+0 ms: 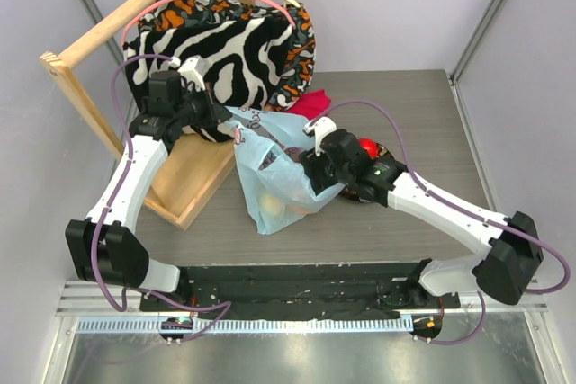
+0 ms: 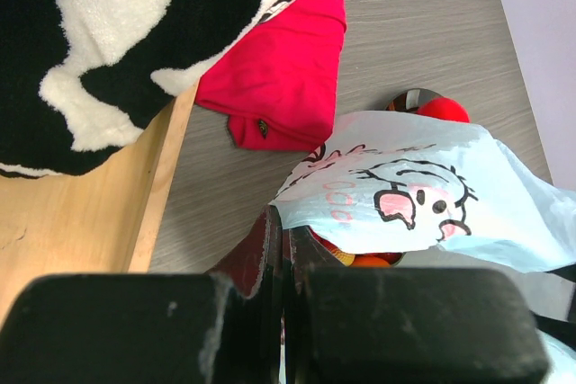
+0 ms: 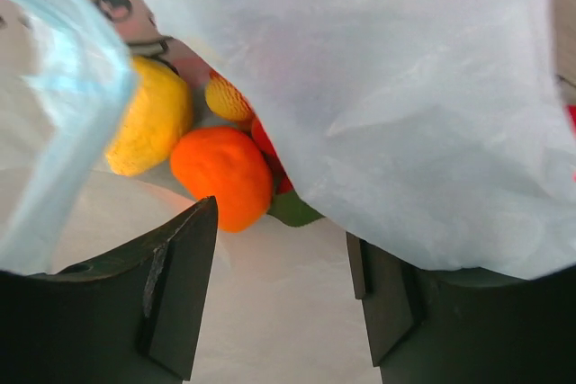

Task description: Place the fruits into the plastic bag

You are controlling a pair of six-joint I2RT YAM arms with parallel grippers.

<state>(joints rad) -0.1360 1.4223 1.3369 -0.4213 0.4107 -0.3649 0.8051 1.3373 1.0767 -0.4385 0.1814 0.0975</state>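
Light-blue film of the plastic bag [image 1: 274, 182] lies at the counter's middle, with one edge lifted toward the far left corner. My left fingers [image 2: 284, 245] are pressed together on that edge. My right fingers [image 1: 317, 188] stand spread inside the bag's mouth with nothing between them. Ahead of them, inside the bag, the orange [image 3: 222, 175] touches the yellow fruit [image 3: 151, 128], with the bunch of red-yellow balls [image 3: 227, 99] just behind. The red apple [image 1: 367, 147] sits outside the bag, toward the counter's right edge.
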